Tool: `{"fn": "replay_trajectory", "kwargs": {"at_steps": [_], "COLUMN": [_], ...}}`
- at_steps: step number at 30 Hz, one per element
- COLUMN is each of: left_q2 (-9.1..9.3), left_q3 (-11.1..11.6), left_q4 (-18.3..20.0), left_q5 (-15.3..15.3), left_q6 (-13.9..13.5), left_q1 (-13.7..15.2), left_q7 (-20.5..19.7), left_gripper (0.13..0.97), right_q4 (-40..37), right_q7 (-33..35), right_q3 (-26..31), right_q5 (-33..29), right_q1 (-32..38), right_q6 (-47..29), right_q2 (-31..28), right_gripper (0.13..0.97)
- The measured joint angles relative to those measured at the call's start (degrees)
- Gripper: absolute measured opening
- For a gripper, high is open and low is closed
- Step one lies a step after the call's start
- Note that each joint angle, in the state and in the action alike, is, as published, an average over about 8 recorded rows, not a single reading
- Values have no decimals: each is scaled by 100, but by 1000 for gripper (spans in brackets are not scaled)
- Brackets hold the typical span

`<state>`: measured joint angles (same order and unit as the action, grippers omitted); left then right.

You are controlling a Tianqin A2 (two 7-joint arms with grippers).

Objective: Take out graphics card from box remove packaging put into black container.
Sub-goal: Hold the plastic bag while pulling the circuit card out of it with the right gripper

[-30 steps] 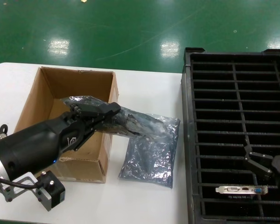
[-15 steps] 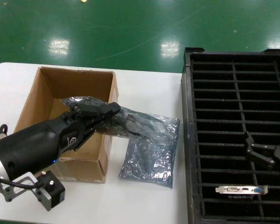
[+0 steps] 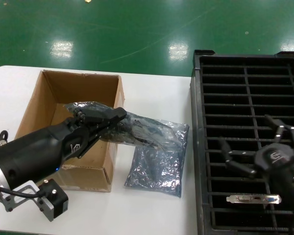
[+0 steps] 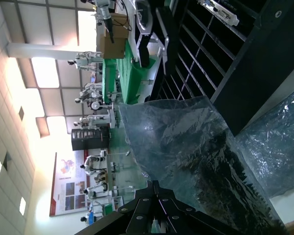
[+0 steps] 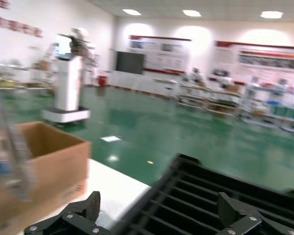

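Left gripper (image 3: 118, 115) has its jaws clamped on the packaging (image 3: 147, 131), held over the box (image 3: 63, 88) rim, bag end drooping toward a second bag (image 3: 157, 166) flat on the table (image 3: 152, 88). The graphics card looks to be inside the held bag, dark shape only, so we can't confirm.

Right gripper (image 3: 259, 147) hovers over the black container (image 3: 245, 88), jaws spread wide and empty. One card (image 3: 253, 199) already sits in a near slot.

For this step we'd keep the left grip on the bag's closed end, mouth facing right, and bring the right jaws in on the card's bracket edge, pinching card only, not plastic.

Left arm reaches across the box, forearm low. Right wrist is angled out over the container.
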<state>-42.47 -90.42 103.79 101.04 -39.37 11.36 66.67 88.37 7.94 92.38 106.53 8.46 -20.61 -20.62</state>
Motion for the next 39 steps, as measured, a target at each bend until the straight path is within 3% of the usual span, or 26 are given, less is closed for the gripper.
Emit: {"fn": "replay_trajectory", "kwargs": {"at_steps": [5,14,22,31,39], "left_q2": [0,0,0,0,0], "left_q3": [0,0,0,0,0], "left_q4": [0,0,0,0,0], "left_q5": [0,0,0,0,0], "left_q6": [0,0,0,0,0], "left_q1": [0,0,0,0,0], "left_q7": [0,0,0,0,0], "left_gripper": [140,140,140,140,140], "right_q4": [71,64,36,230,460], "right_q7": [412,841,957,896,772], "right_q3": [37,286,569,685,596], "right_q5": [157,274,165,80,61], "right_q1": [-67,-114,-4,141,80], "right_q6": [-606,-1375,-1537,-1505,-1487], "right_q2": [-43,-161,-144,-193,-462], "right_gripper": [840,678,461,286,190]}}
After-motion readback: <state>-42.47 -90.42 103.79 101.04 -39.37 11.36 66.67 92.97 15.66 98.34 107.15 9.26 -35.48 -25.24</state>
